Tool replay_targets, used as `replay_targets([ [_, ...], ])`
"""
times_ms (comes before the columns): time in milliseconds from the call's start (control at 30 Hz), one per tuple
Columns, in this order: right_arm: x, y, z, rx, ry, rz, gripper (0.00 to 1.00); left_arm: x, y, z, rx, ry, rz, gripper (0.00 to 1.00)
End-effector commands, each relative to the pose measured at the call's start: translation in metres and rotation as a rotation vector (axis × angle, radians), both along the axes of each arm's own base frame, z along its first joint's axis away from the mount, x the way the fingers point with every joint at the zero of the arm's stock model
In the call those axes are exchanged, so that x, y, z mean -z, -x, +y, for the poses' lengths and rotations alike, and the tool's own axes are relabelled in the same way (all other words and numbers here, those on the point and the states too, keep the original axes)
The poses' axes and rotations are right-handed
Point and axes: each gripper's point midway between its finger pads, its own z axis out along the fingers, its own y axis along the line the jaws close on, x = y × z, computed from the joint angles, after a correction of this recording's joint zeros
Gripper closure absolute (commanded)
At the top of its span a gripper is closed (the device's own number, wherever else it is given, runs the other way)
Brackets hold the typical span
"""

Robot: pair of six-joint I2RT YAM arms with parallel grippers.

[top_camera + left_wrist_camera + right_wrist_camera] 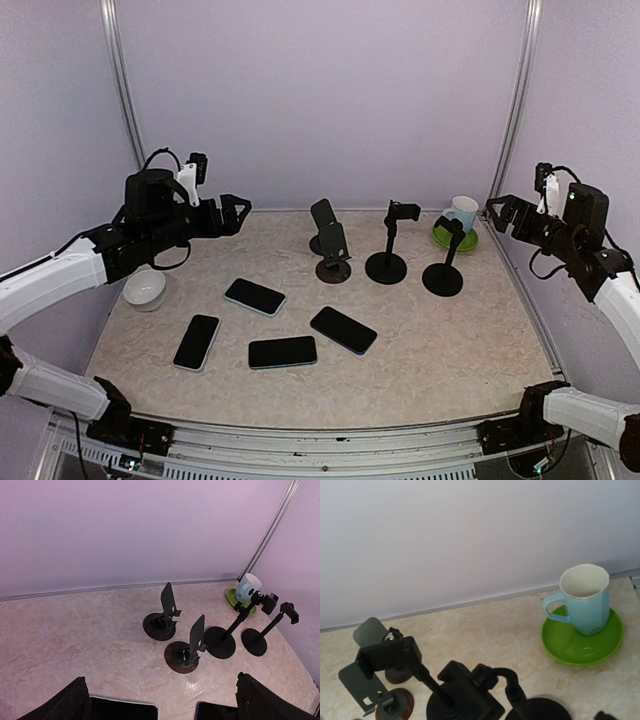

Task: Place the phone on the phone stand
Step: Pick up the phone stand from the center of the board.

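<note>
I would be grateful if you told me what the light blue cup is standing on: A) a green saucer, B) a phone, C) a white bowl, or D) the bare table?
A: the right wrist view shows the light blue cup sitting upright on the green saucer, whose rim shows all around the cup's base.

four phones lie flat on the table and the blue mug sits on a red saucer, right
Not quite. The saucer is green, not red; the right wrist view shows it plainly. So: four phones lie flat on the table and the blue mug sits on a green saucer.
</note>
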Motion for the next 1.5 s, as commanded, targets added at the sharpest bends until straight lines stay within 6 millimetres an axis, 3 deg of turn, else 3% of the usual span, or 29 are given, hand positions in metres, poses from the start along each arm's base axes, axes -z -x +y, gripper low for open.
replay_targets([
  [0, -0.012, 0.011, 0.016, -0.099, 0.021, -0.091, 0.0, -0.002, -0.001, -0.018, 0.052, -0.019, -0.012, 0.01],
  [200, -0.001, 0.008, 0.02, -0.118, 0.018, -0.057, 0.0, 0.013, -0.005, -0.04, 0.128, -0.038, 0.012, 0.01],
  [500, 0.014, 0.004, 0.018, -0.107, 0.015, -0.009, 0.0, 0.054, -0.021, -0.078, 0.244, -0.085, 0.07, 0.01],
  [667, 0.016, 0.001, 0.022, -0.123, 0.001, 0.009, 0.0, 0.062, -0.035, -0.101, 0.303, -0.08, 0.063, 0.04],
  [767, 0.015, 0.001, 0.022, -0.123, -0.005, 0.005, 0.0, 0.069, -0.049, -0.119, 0.345, -0.09, 0.057, 0.1],
  [1000, 0.013, 0.002, 0.022, -0.122, -0.005, 0.004, 0.0, 0.091, -0.082, -0.161, 0.461, -0.092, 0.072, 0.37],
  [1067, 0.012, 0.002, 0.022, -0.125, -0.008, 0.004, 0.0, 0.095, -0.089, -0.17, 0.482, -0.087, 0.075, 0.4],
  [1300, 0.01, 0.004, 0.023, -0.132, -0.012, 0.0, 0.0, 0.116, -0.104, -0.185, 0.525, -0.08, 0.109, 0.6],
  [1467, 0.013, 0.005, 0.023, -0.133, -0.015, 0.0, 0.0, 0.128, -0.105, -0.187, 0.534, -0.078, 0.128, 0.62],
])
